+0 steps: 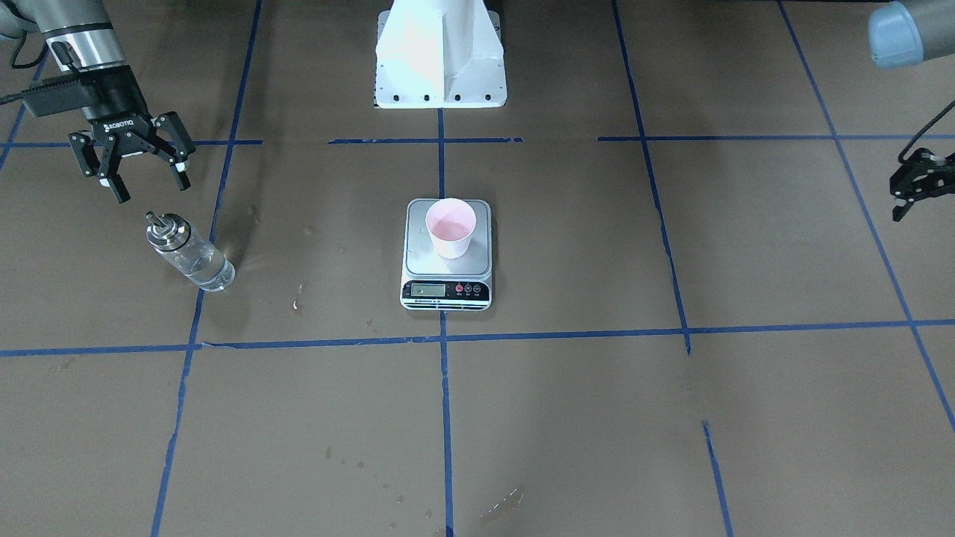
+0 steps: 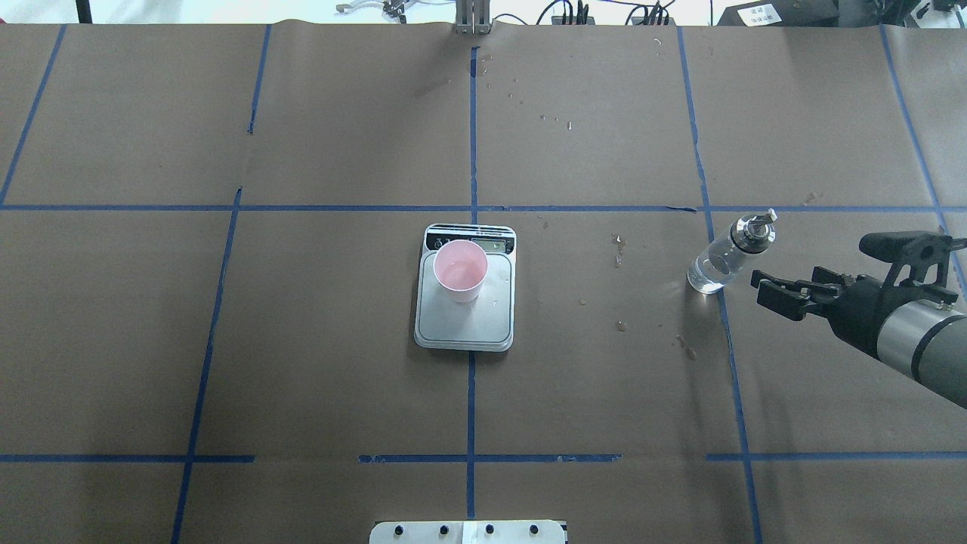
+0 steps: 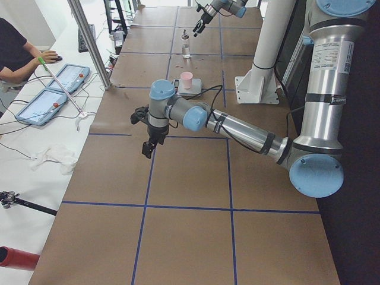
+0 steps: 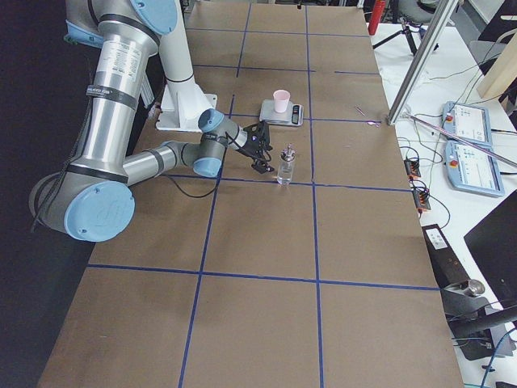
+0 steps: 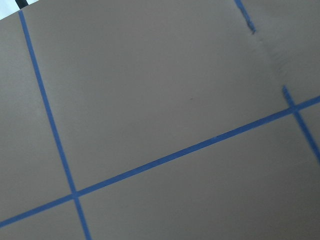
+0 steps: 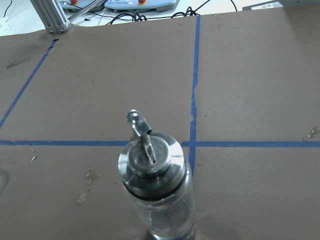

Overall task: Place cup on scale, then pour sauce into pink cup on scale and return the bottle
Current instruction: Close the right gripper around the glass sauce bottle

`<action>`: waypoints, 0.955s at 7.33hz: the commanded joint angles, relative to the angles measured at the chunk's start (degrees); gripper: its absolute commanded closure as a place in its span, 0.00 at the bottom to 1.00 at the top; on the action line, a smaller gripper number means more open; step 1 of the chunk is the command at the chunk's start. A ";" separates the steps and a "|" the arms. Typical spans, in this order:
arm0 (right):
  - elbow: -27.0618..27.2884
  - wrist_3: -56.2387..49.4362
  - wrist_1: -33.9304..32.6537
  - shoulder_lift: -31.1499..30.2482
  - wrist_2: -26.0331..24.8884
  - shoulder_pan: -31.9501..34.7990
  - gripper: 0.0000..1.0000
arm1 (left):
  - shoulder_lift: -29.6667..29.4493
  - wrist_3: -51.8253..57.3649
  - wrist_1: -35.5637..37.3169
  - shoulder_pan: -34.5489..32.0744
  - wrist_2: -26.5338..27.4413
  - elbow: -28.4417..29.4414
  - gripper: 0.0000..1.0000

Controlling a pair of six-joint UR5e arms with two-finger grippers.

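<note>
The pink cup (image 2: 461, 270) stands upright on the scale (image 2: 464, 321) at the table's middle, and also shows in the front view (image 1: 451, 227). The clear glass bottle (image 2: 724, 259) with its metal cap and spout stands upright on the table on the robot's right, on a blue tape line. My right gripper (image 2: 772, 289) is open and empty, a short gap from the bottle on the robot's side and slightly above it (image 1: 145, 183). The right wrist view looks down on the bottle's cap (image 6: 150, 162). My left gripper (image 1: 921, 201) hangs open and empty far to the left, above bare paper.
The white robot pedestal (image 1: 440, 56) stands behind the scale. Small wet spots (image 2: 618, 249) lie on the brown paper between scale and bottle. An aluminium post (image 3: 89, 41), tablets (image 3: 50, 95) and an operator (image 3: 15, 50) are beyond the far table edge.
</note>
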 commanded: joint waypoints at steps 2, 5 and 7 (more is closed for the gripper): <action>-3.00 -1.42 0.10 2.30 -8.94 -5.34 0.00 | 0.11 4.20 -1.33 -3.93 -0.15 4.18 0.00; -6.94 -0.46 -0.52 5.64 -13.97 -8.08 0.00 | -0.06 4.20 -3.35 -5.07 0.20 6.11 0.00; -6.61 2.16 -4.27 5.65 -16.08 -8.08 0.00 | 0.02 4.11 -7.65 -5.16 0.03 9.45 0.00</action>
